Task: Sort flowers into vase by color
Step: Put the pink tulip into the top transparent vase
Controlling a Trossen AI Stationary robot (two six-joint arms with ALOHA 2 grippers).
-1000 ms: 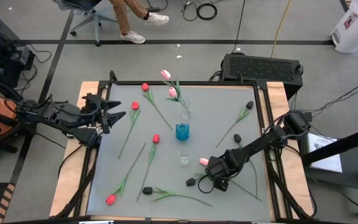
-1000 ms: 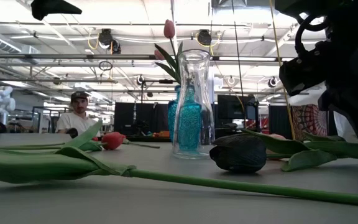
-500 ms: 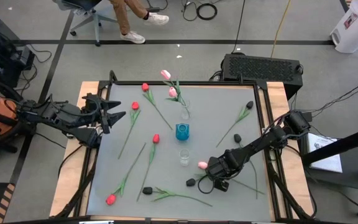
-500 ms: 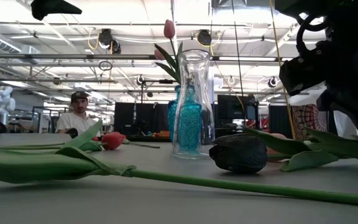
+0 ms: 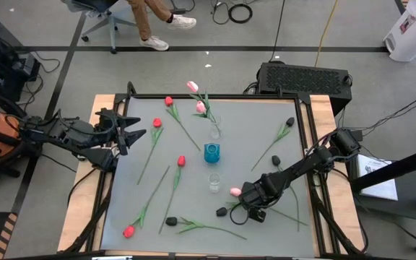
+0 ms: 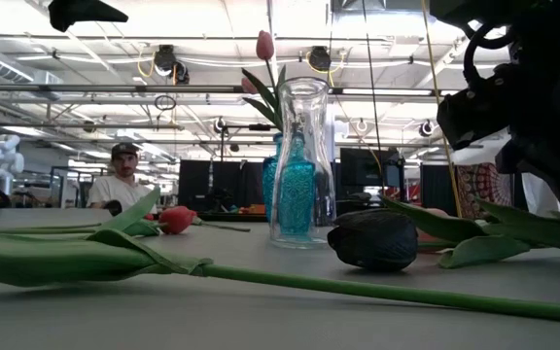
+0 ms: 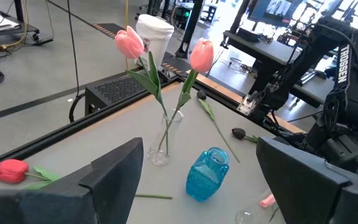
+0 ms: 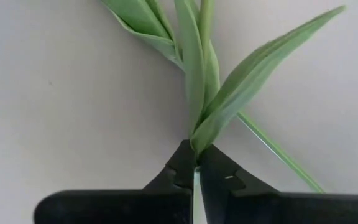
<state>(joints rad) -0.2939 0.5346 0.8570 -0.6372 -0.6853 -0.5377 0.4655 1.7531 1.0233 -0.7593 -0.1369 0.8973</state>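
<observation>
From above we see only the right gripper [image 5: 247, 204] low over a pink tulip [image 5: 235, 191] near the clear vase [image 5: 214, 182]; its wrist view shows fingers [image 8: 219, 177] pinching the stem. Left gripper [image 5: 126, 132] waits, jaws apart.

Grey table top [image 5: 251, 144] with black frame, wooden edges at both sides. White bin [image 5: 410, 32] on floor at far right corner. Coiled black cable [image 5: 240, 12] beyond the table. Seated person [image 6: 117, 180] in cap in the room behind.
</observation>
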